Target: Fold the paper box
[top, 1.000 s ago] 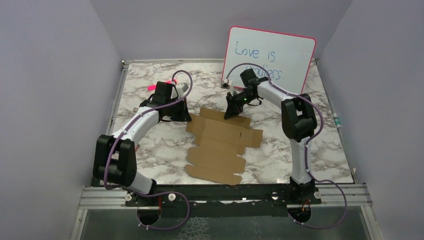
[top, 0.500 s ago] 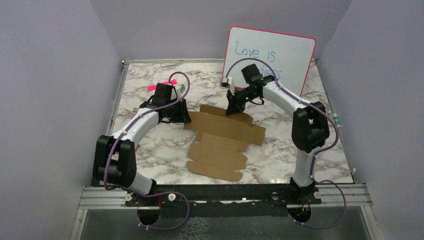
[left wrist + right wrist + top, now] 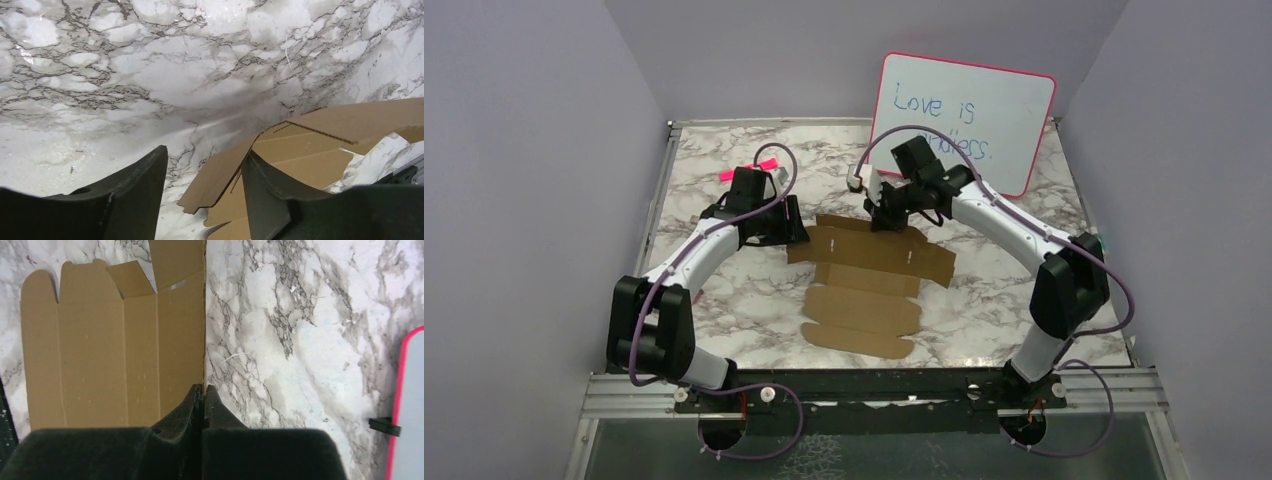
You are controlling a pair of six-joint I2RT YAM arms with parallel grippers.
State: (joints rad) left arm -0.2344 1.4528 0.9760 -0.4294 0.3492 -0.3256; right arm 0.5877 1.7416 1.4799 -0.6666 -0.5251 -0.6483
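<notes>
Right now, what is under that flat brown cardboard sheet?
Only the marble table shows around the paper box. It lies unfolded, mostly flat, so whatever is beneath its middle is covered. Near the left gripper an edge is raised well off the table, with marble below.

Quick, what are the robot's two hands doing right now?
Left gripper: open, holding nothing.
Right gripper: closed, pinching the paper box by its edge.

The paper box (image 3: pixel 869 290) lies unfolded on the marble table (image 3: pixel 754 295).
</notes>
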